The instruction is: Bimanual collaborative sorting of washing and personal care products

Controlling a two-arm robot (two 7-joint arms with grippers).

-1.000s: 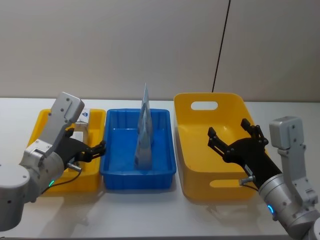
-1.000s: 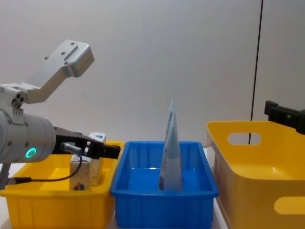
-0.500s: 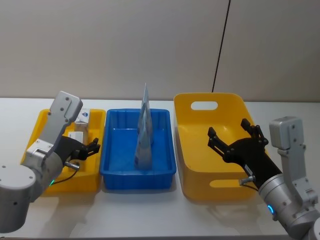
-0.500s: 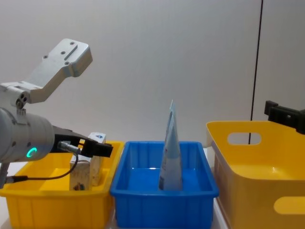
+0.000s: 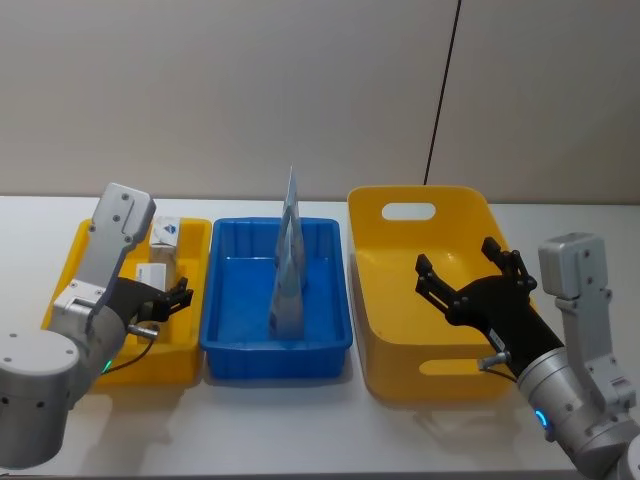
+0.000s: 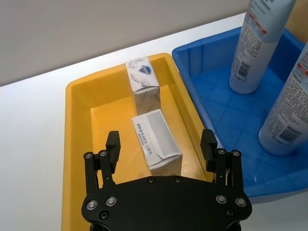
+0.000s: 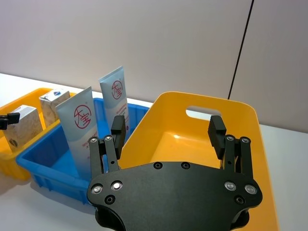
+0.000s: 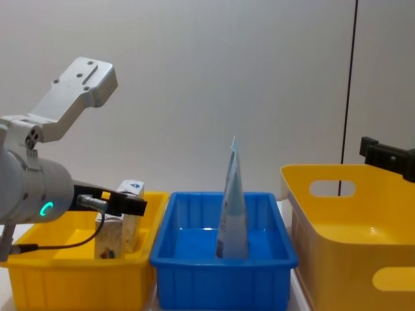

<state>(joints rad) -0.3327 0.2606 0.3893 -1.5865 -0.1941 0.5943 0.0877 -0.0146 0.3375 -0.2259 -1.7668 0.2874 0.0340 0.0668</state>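
Two grey-white marbled boxes lie in the small yellow bin (image 5: pixel 70 270) at the left, the near box (image 6: pixel 156 141) in front of the far box (image 6: pixel 142 83). My left gripper (image 6: pixel 160 139) hangs open just above the near box, holding nothing; the head view shows this gripper (image 5: pixel 173 300) over the bin's right half. Two light blue tubes (image 5: pixel 289 270) stand upright in the blue bin (image 5: pixel 330 350) in the middle. My right gripper (image 5: pixel 455 258) hovers open and empty over the large yellow bin (image 5: pixel 400 390) at the right.
All three bins stand side by side on a white table (image 5: pixel 300 420), with bare table in front of them. A black seam (image 5: pixel 440 90) runs down the wall behind the large yellow bin. Nothing lies inside the large yellow bin (image 7: pixel 211 106).
My left gripper has drawn back to the left, from the blue bin's edge to over the small yellow bin. The right arm has not moved.
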